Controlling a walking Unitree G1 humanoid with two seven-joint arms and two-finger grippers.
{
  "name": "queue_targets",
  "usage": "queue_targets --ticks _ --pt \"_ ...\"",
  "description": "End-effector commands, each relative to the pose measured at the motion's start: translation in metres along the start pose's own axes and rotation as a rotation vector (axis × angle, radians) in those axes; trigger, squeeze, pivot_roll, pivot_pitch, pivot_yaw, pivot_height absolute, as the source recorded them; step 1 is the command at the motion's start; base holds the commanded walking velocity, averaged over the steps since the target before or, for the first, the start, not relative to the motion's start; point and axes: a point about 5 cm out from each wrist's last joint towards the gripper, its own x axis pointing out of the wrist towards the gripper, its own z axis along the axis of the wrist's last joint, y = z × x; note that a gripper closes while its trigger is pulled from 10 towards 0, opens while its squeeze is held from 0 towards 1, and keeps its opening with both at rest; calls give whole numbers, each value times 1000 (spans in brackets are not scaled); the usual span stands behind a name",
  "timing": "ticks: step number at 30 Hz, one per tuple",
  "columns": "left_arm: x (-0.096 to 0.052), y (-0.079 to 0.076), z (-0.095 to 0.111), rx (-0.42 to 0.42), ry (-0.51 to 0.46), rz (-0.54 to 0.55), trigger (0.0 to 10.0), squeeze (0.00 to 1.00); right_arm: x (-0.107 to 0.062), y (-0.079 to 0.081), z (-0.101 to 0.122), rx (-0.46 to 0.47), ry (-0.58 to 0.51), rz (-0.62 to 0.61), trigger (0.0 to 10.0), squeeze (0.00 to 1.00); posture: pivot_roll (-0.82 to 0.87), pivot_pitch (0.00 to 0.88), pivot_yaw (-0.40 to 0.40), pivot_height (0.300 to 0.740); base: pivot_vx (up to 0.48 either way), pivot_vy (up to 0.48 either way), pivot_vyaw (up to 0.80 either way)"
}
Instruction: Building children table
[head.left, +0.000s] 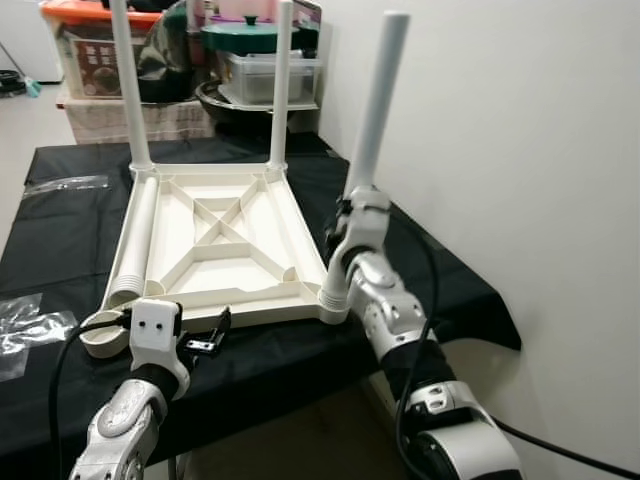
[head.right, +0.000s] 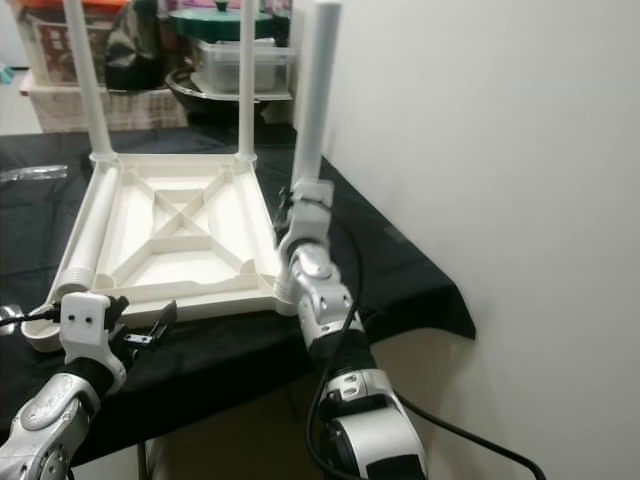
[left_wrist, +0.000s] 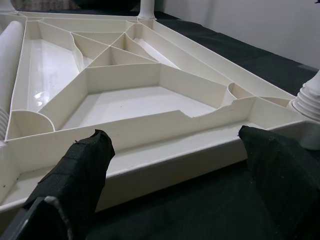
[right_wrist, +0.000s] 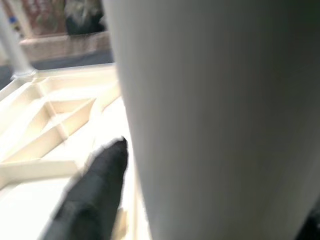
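Nearest the head camera, the left gripper hovers with fingers spread apart, empty, just before the near rim of the upturned cream plastic ribbed tabletop lying on the black-clothed table; the right gripper is open around the white plastic tube leg standing in the near right corner socket; two more legs stand at the far corners, and a fourth leg lies loose along the left side. Judged risk: the near right leg leans slightly, so pushing could bind it or slide the unbraced tabletop.
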Motion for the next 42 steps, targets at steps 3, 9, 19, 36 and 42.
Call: queue_targets --ticks 3,9,19,36,42 --pt "1 -3 -2 -2 7 -8 10000 0 5 -8 45 -52 -138 263 10000 0 81 0 -124 740 0 0 0" --pt "0 -3 -2 -3 6 -7 10000 0 -18 -17 67 -143 -217 735 10000 0 81 0 -129 740 0 0 0" --pt "0 -3 -3 -4 8 -9 10000 0 -47 -11 36 -175 -107 1155 4353 0 90 0 -133 740 0 0 0" --pt "-2 -2 -3 1 11 -3 10000 0 -13 -83 -8 -96 52 -324 0 0 84 0 -126 740 0 0 0" --pt "0 -3 -3 0 16 -9 10000 0 -27 -23 -12 -25 4 -74 10000 0 71 0 -116 740 0 0 0"
